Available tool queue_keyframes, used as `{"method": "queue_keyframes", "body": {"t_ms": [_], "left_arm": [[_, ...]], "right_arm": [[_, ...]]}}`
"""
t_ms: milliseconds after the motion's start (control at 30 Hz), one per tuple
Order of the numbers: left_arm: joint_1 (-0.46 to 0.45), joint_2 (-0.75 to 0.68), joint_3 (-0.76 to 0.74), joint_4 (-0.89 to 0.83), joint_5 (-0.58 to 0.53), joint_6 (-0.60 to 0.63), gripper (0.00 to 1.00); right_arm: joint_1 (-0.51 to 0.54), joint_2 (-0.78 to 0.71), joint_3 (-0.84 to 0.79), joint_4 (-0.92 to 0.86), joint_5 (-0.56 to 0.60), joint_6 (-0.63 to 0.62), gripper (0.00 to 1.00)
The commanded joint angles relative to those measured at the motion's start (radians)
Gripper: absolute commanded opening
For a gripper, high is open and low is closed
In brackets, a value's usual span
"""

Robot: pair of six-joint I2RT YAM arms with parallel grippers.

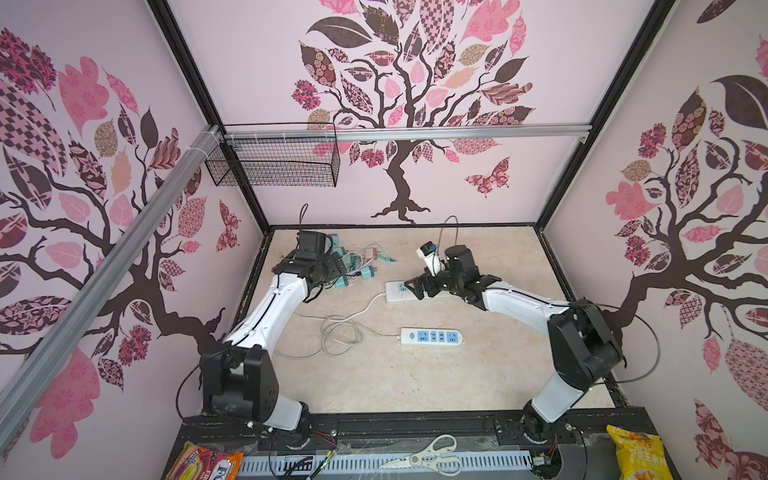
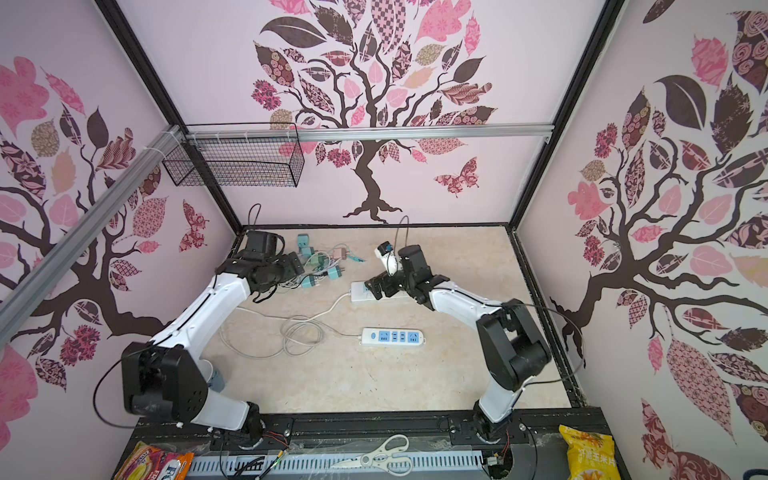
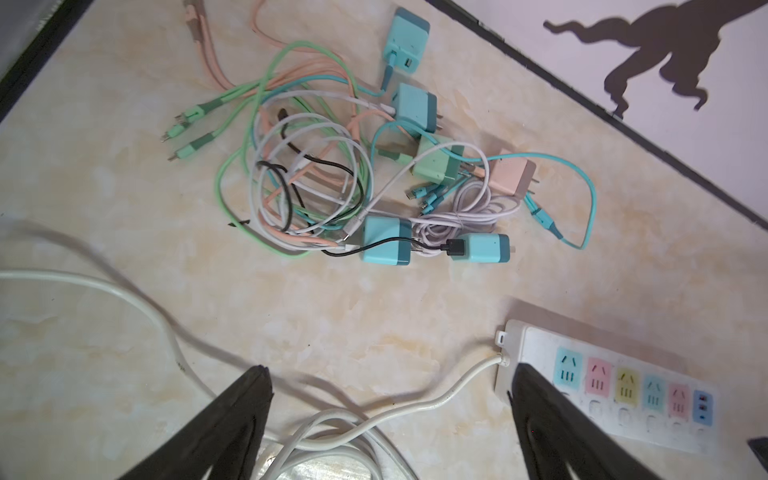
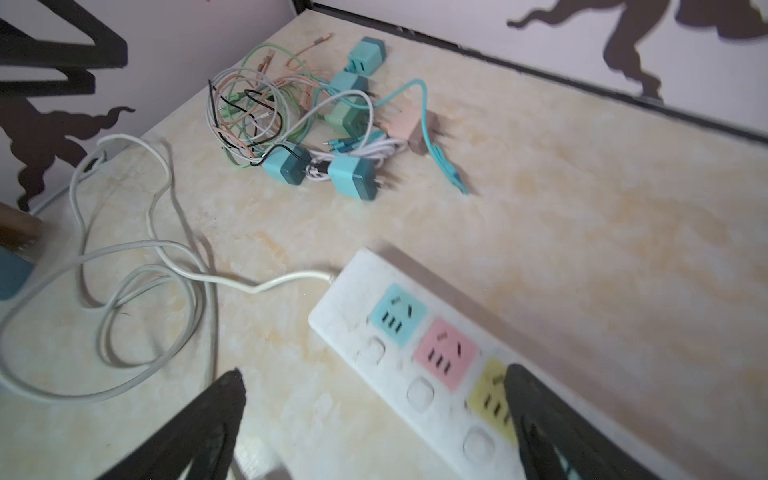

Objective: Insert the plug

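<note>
The chargers (image 3: 436, 166), six small blocks (four teal, one green, one pink), lie in a heap with a tangle of thin cables (image 3: 307, 183) near the far left corner of the tabletop (image 1: 498, 374). All of them rest on the surface, apart from both claws.

The left gripper (image 3: 388, 368) hangs above the tabletop on the near side of the heap. Its fingers (image 3: 232, 415) are spread wide with nothing between them but bare tabletop and a loop of white cord (image 3: 436, 399).

The right gripper (image 4: 372, 370) is also spread wide and holds nothing. It sits over the colour strip (image 4: 440, 353), which lies in the far half of the tabletop, about midway across. One finger covers part of the yellow socket (image 4: 490, 395) in the right wrist view.

A second strip (image 1: 432, 337), with blue sockets, lies nearer the front, well apart from the heap. Both strips' cords coil together left of it (image 1: 338, 332).
</note>
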State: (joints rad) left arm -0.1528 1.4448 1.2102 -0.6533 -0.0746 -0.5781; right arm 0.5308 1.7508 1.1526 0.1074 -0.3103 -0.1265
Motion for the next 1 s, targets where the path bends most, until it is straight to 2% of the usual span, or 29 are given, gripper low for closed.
{"method": "queue_keyframes", "body": {"t_ms": [0,67,167,567,833,967], "left_arm": [[0.019,-0.06,-0.104,0.026,0.058,-0.04,0.96],[0.029,-0.105,-0.139,0.031,0.06,-0.045,0.98],[0.045,-0.156,-0.168,0.019,0.048,-0.047,0.98],[0.063,-0.181,-0.225,0.025,0.084,-0.063,0.98],[0.065,-0.175,-0.248,0.044,0.094,-0.072,0.98],[0.064,-0.142,-0.241,0.051,0.112,-0.08,0.98]], "right_arm": [[0.044,0.173,0.175,-0.11,0.042,-0.359,1.0],[0.06,0.273,0.293,-0.169,0.058,-0.454,1.0],[0.072,0.403,0.462,-0.229,0.07,-0.523,1.0],[0.103,0.756,0.887,-0.321,0.027,-0.609,0.94],[0.133,0.862,1.006,-0.353,0.019,-0.655,0.86],[0.148,0.889,1.016,-0.351,0.016,-0.654,0.78]]}}
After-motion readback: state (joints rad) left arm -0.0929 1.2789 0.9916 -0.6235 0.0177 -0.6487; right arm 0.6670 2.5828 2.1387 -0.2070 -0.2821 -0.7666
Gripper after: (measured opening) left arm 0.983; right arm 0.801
